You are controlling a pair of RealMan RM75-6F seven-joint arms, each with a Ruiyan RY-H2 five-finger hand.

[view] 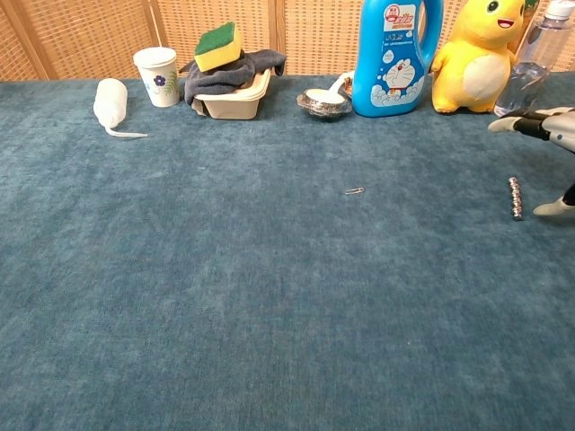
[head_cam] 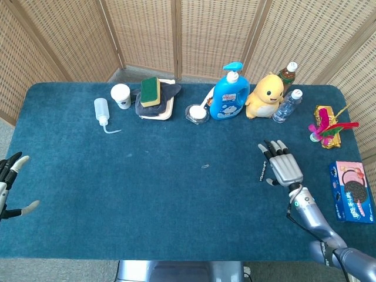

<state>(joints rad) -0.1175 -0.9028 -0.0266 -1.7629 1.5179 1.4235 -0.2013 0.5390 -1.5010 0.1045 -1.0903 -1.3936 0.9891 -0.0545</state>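
Right hand (head_cam: 283, 168) hovers flat over the table (head_cam: 147, 194), fingers spread, holding nothing; thumb tip sits just beside the bead chain (head_cam: 262, 171), a short metallic string of small balls lying straight on the blue pile cloth. Palm-down pose suits a top pinch on something that thin. Left hand (head_cam: 10, 187) sits at the table's left edge, fingers apart, empty. Small wire paperclip (head_cam: 205, 166) lies mid-table, well apart. Glossy blue pump bottle (head_cam: 228, 96) and yellow plush duck (head_cam: 265, 95) stand along the back.
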